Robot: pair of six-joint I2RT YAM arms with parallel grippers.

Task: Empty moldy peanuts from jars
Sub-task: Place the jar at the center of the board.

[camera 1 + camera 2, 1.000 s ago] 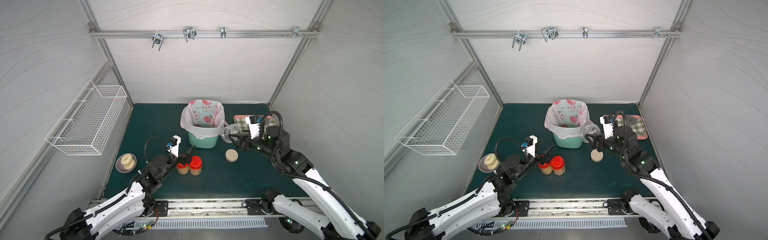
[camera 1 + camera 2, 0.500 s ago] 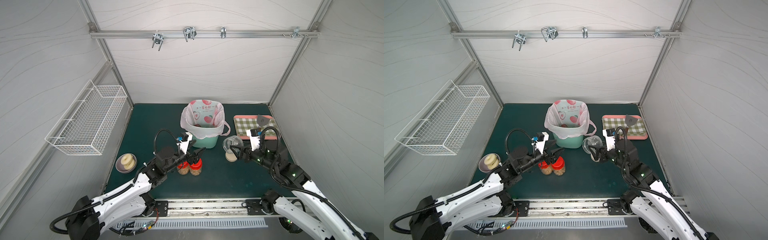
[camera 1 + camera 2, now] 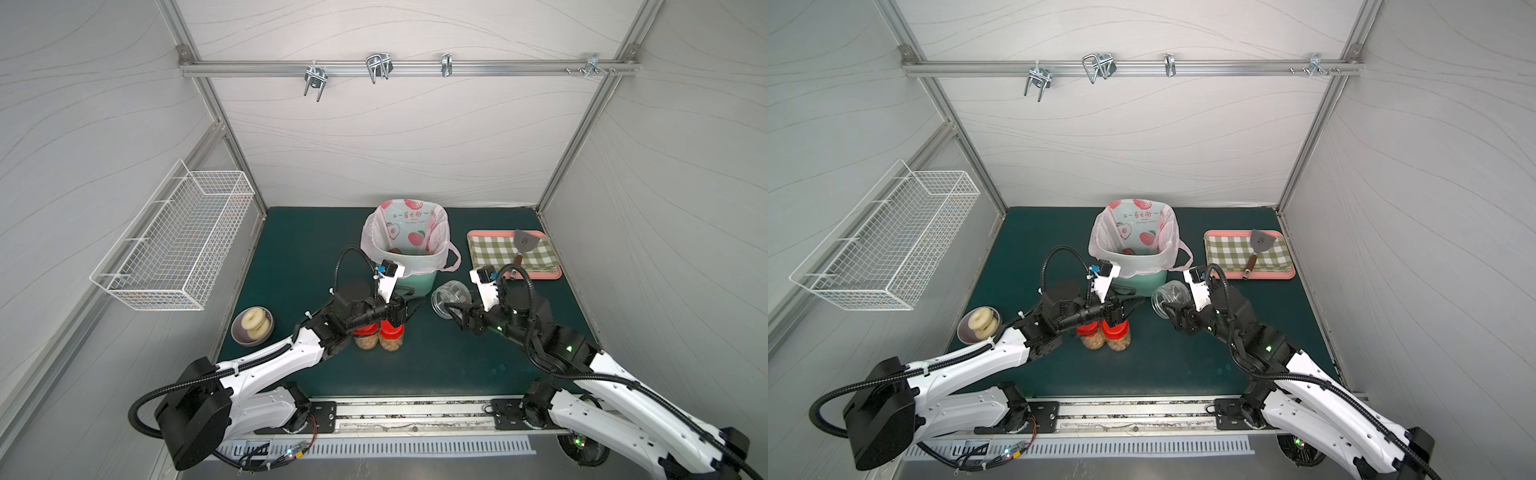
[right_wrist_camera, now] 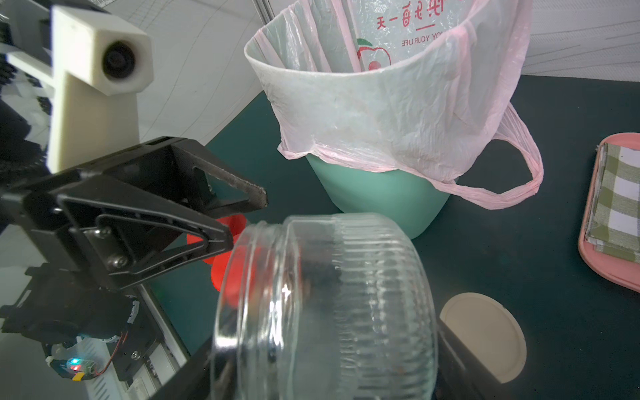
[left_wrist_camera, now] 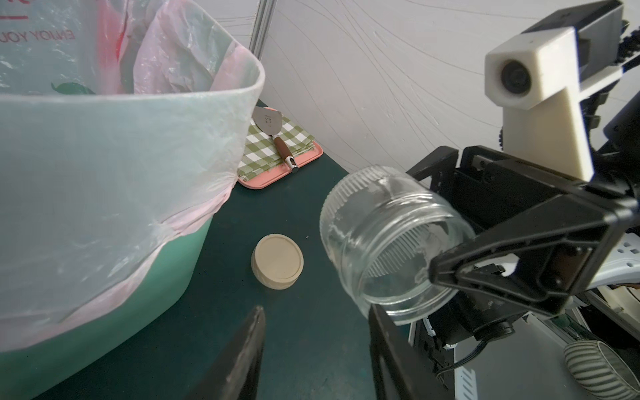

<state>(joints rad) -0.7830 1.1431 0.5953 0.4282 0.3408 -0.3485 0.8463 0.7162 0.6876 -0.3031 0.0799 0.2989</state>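
Right claw [image 5: 420, 221] clamped on short ribbed clear glass jar [image 5: 381, 235], empty, tipped sideways above dark green table [image 3: 299, 257], beside mint-green bin with pink printed bag [image 3: 415, 276]; round beige lid [image 5: 277, 261] flat on table. Left claw [image 5: 316, 310] half-spread around nothing, over two upright red-lidded clear jars [image 3: 391, 332] holding tan moldy peanuts [image 3: 365, 343].

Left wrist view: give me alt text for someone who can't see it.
The right gripper holds an empty clear jar tilted on its side above the dark green table. A beige lid lies flat beside a mint-green bin lined with a pink bag; the left gripper, open and empty, sits nearest the camera.
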